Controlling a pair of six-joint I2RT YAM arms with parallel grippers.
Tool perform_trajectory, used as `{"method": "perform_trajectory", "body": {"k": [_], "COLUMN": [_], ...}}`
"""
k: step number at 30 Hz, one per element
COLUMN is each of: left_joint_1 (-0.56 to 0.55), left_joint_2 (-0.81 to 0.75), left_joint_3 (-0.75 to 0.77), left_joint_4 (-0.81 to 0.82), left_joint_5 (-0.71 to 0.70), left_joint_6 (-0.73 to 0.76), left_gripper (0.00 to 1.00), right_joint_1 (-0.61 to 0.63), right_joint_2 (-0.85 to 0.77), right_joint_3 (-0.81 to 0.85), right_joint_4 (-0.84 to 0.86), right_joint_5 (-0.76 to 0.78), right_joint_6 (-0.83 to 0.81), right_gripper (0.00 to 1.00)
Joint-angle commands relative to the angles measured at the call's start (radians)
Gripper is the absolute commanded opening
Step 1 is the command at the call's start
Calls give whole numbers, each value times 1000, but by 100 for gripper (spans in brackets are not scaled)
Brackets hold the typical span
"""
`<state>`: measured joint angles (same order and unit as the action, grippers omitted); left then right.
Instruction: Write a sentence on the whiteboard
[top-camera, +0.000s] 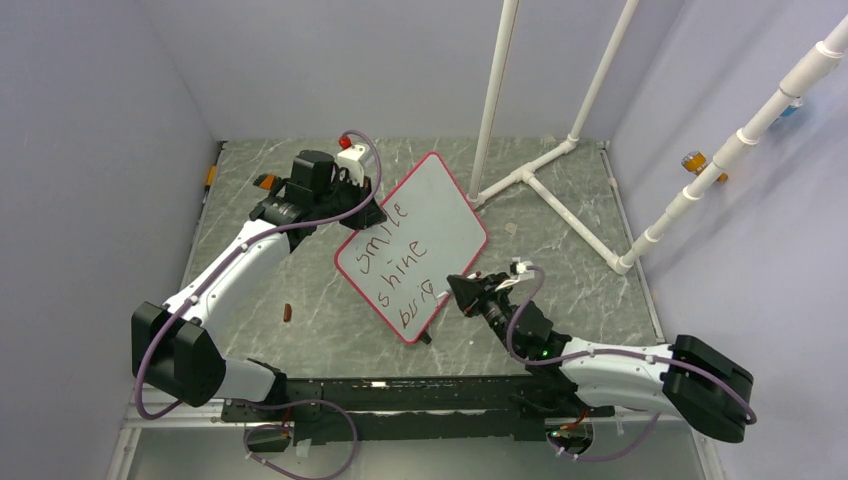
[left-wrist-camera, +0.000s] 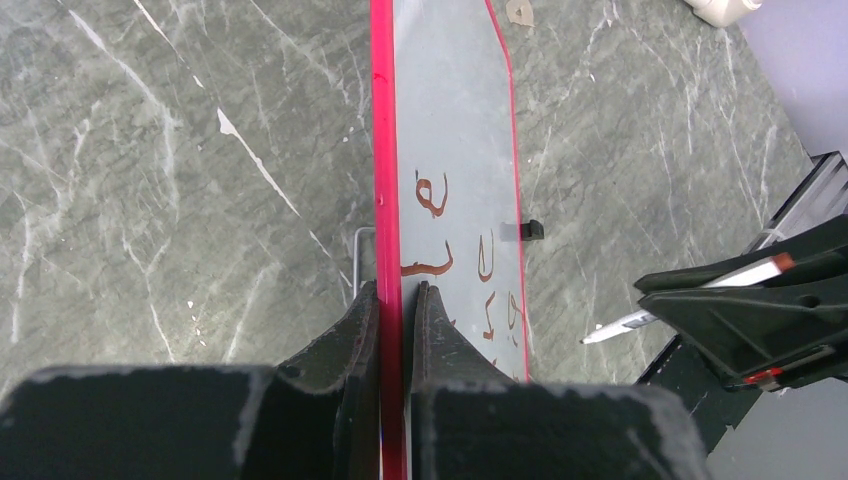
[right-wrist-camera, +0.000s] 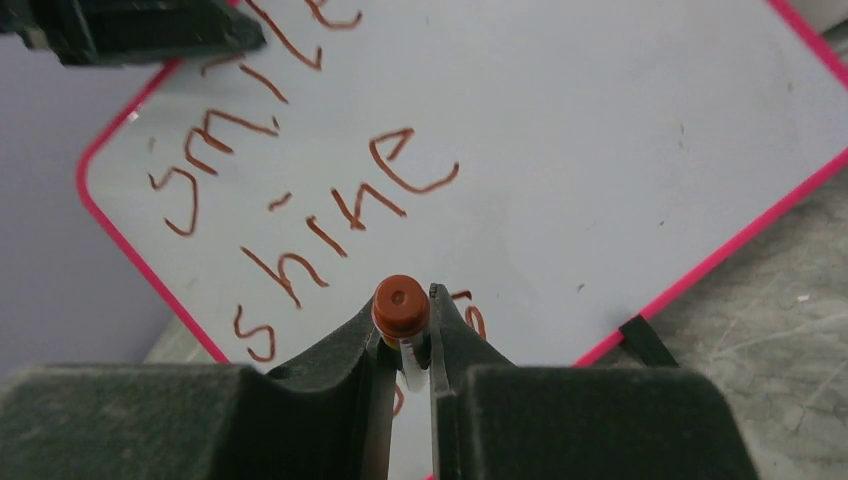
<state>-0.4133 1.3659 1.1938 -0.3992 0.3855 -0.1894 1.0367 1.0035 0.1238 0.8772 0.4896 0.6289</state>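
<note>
I count one whiteboard (top-camera: 440, 205), and on it one sentence (top-camera: 398, 262) set in three stacked lines. I see one marker (right-wrist-camera: 400, 306), one black clip (right-wrist-camera: 645, 340) on the board's rim, and one small brown piece (top-camera: 288, 313) on the single bench (top-camera: 560, 270).

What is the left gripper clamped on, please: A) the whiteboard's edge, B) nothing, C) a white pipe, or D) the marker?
A: the left wrist view shows the left gripper closed on the red rim of the whiteboard, while the right gripper holds the marker.
</note>
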Motion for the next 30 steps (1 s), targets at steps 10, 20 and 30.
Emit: {"method": "perform_trajectory", "body": {"k": [10, 20, 30], "left_joint_1": [5, 5, 7], "left_joint_2": [1, -1, 2], "left_joint_3": [-4, -6, -5], "left_joint_4": [35, 35, 37], "left_joint_5": [-70, -74, -73], "left_joint_6": [73, 76, 77], "left_gripper": [0, 0, 0], "right_joint_1": [2, 3, 2], "right_joint_2": [104, 259, 307], "right_joint_3": [-46, -6, 0], "right_joint_4": [269, 432, 517], "right_joint_5": [138, 83, 61], "right_joint_6": [-140, -146, -170], "right_gripper": [0, 0, 0]}}
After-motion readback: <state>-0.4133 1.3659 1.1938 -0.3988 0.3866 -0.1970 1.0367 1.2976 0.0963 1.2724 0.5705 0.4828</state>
